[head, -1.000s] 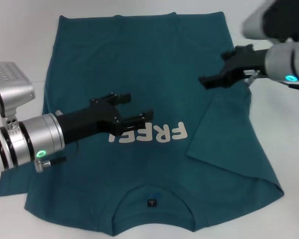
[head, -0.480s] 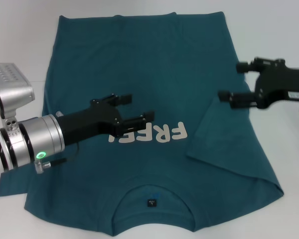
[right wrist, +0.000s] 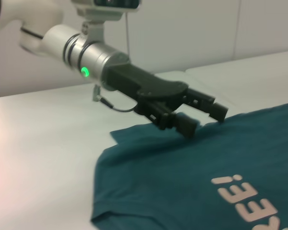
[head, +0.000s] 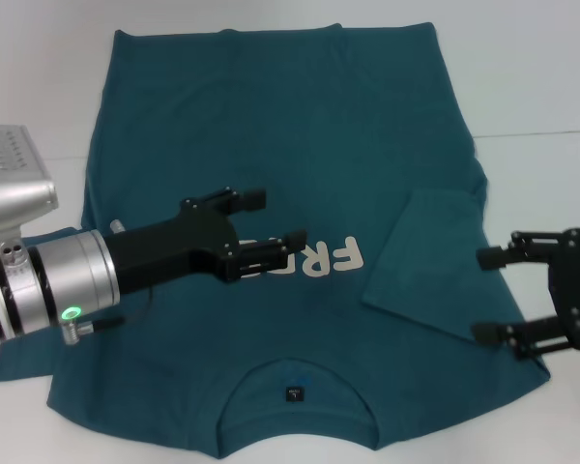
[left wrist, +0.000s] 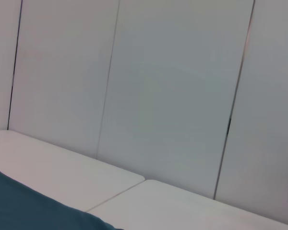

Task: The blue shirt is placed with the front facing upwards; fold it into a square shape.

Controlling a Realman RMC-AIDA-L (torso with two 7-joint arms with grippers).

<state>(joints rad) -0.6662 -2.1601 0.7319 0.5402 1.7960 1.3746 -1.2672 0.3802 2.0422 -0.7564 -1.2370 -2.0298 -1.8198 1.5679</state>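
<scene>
Blue shirt (head: 290, 145) unchanged; right gripper (head: 491, 295) nearer, seemingly.

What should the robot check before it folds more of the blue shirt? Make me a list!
1. Blue shirt lying front up, print showing: ok.
2. Sleeve on the robot's right folded in over the body: ok.
3. Sleeve on the robot's left folded in: not ok, it sticks out flat.
4. Left gripper open, above the chest print, holding nothing: ok.
5. Right gripper open, at the shirt's right edge, holding nothing: ok.
6. Cloth smooth under the left arm: cannot tell, the arm hides it.
</scene>
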